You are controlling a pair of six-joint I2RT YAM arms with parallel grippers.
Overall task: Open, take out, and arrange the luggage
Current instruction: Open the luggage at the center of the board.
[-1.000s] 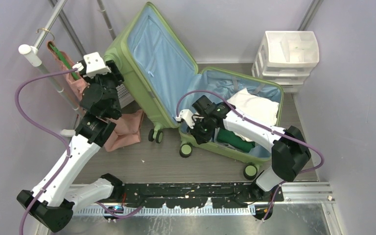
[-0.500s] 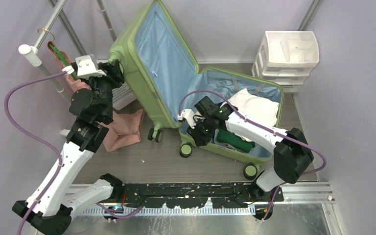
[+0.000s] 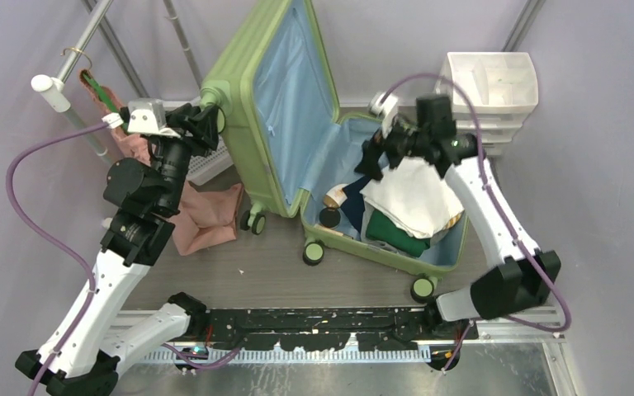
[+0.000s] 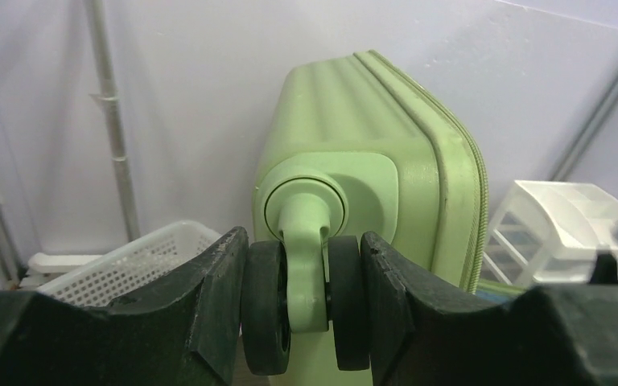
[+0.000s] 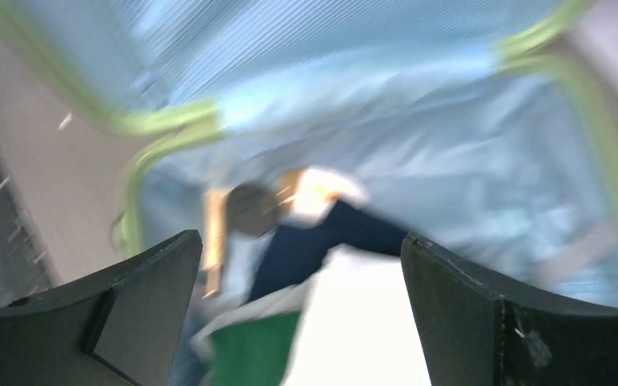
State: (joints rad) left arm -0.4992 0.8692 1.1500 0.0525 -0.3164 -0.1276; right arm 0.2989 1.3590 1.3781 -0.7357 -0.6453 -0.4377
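The luggage [image 3: 276, 99] is a light-green suitcase lying open, pale blue inside. Its lid stands almost upright and its base half [image 3: 454, 239] lies flat on the floor. My left gripper [image 3: 206, 124] is shut on a black-and-green wheel [image 4: 306, 301] at the lid's upper corner, one finger on each side of the wheel. Above the back of the base half, my right gripper [image 3: 373, 161] hangs open with nothing between its fingers [image 5: 153, 281]. Under it lie a white cloth [image 3: 413, 194], a green cloth [image 3: 392, 231] and a navy item [image 5: 322, 241]. The right wrist view is blurred.
A white drawer unit [image 3: 491, 87] stands at the back right. A white mesh basket [image 4: 137, 261] sits behind the lid, on the left. A pink cloth [image 3: 210, 219] lies on the floor by my left arm. A clothes rail [image 3: 74, 58] with a hanging pink garment runs along the left wall.
The lid has swung a little closer to upright, my left gripper going with its wheel. My right gripper rose from the base's front left to its back and opened.
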